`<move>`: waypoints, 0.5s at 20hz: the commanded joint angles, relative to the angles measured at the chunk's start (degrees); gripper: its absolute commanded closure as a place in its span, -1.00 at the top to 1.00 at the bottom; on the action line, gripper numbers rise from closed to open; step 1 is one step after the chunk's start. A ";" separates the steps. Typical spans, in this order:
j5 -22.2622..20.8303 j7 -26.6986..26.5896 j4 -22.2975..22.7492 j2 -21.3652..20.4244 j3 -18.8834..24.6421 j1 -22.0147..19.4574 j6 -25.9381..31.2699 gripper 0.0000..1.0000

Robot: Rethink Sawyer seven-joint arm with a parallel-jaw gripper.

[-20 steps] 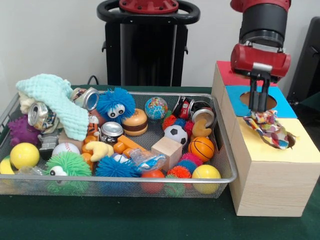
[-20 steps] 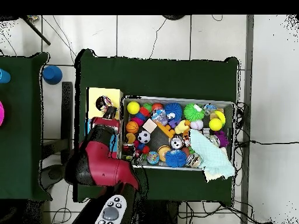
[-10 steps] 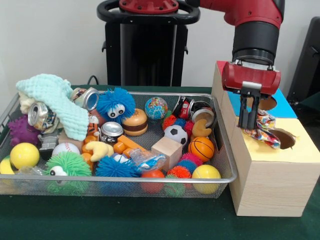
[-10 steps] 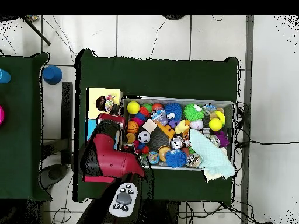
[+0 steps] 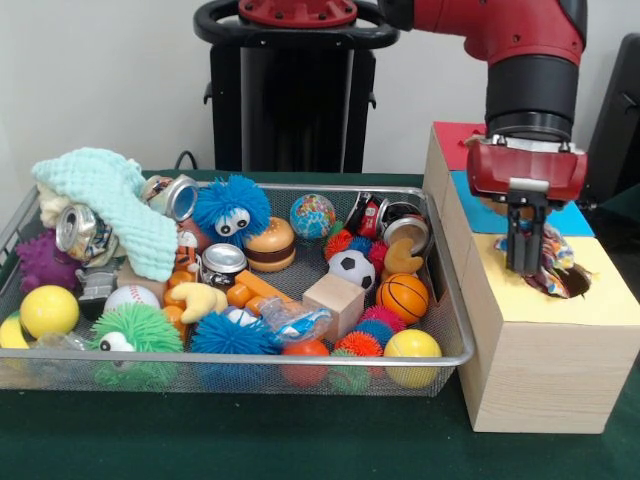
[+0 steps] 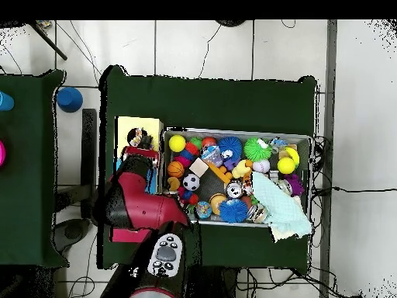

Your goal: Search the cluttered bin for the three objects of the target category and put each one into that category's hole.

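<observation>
While the wire-mesh bin (image 5: 445, 300) of round balls and fuzzy toys sits left of the claw (image 5: 524, 262), the claw hangs over the yellow box's hole (image 5: 570, 283); fingers look together, uncertain whether gripping. The crinkled multicoloured wrapper (image 5: 555, 262) lies beside it, long axis slanting into the hole.

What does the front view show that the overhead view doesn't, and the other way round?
Only the front view shows how low the gripper is over the hole in the yellow box top, and the box's wooden side. Only the overhead view shows the tiled floor, a blue cup on a side table, and the whole green table. Both show the wire bin of toys and the mint cloth.
</observation>
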 commanded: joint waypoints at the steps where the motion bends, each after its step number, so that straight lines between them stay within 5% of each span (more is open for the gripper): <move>1: -1.07 13.28 -1.28 1.92 11.08 -2.97 6.92 -1.00; 10: 2.56 11.81 -1.91 2.25 10.57 -1.44 6.74 -1.00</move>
